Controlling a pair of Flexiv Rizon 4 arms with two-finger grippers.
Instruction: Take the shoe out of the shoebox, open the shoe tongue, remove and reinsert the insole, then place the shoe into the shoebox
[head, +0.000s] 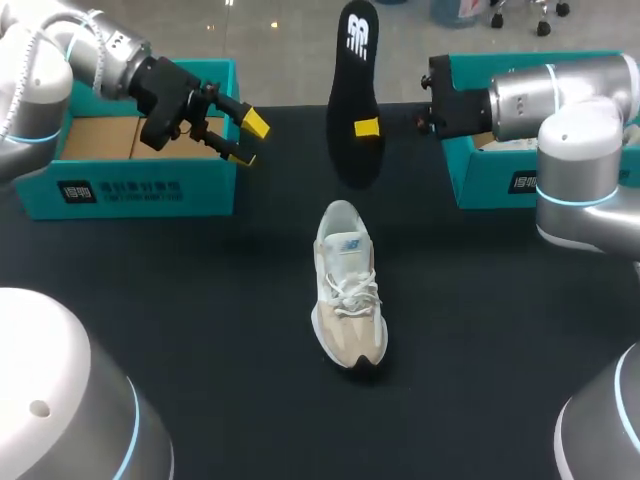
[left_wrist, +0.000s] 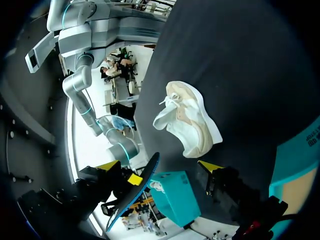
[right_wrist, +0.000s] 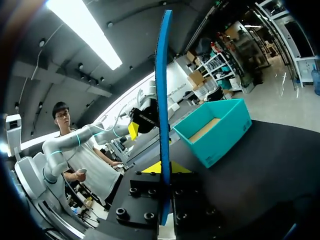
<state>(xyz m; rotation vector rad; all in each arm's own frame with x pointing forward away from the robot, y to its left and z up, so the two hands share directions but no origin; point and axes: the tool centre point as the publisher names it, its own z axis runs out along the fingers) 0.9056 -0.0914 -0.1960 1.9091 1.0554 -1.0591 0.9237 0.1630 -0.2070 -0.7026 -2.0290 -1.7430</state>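
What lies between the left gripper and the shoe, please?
Only bare black table separates the open left gripper from the shoe, as the head view shows.

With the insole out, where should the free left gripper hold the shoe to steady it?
Likely the heel collar of the shoe, from above on the robot's left: it stands on its sole, heel end away from the robot, mouth up, nearest the open left gripper.

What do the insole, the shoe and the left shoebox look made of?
The insole: probably foam, thin, matte black top, blue underside. The shoe: seemingly white mesh with beige suede-like panels, fabric laces. The left shoebox: cardboard, teal outside and on the inner walls, plain brown on the inside floor.
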